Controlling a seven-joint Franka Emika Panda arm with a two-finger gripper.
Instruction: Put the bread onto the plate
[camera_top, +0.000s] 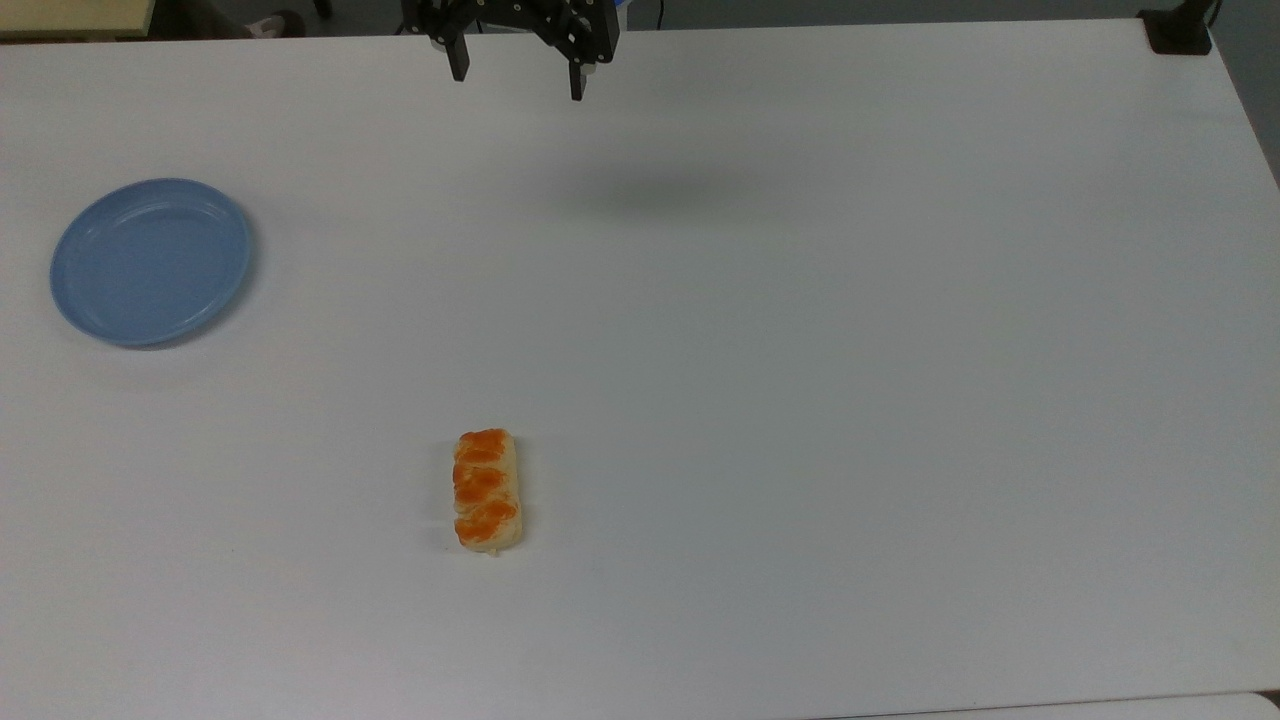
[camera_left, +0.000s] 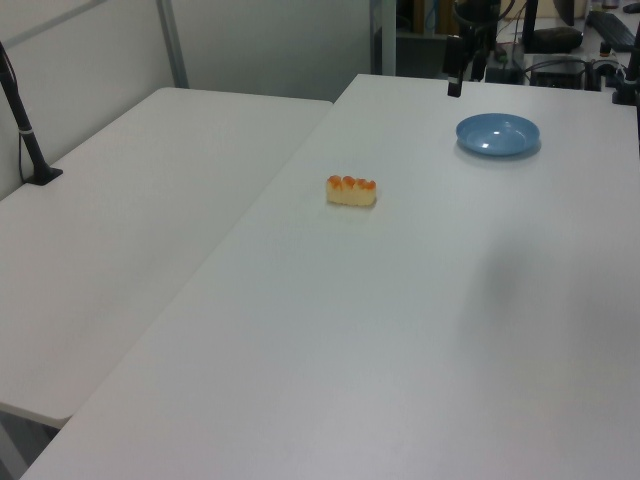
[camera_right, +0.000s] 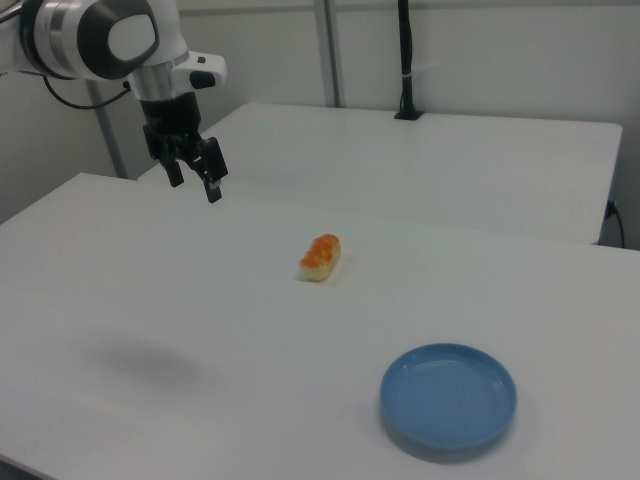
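The bread, a pale bun with orange glazed patches, lies flat on the white table, below the middle in the top view. It also shows in the left view and the right view. The light-blue plate sits empty at the top view's left, far from the bread, and is seen too in the left view and the right view. My gripper hangs open and empty high above the table's far edge, well away from both.
The white table carries the gripper's shadow below the gripper. A second white table adjoins it at the left view's left. A black clamped post stands on that table; another black base sits at the top view's upper right.
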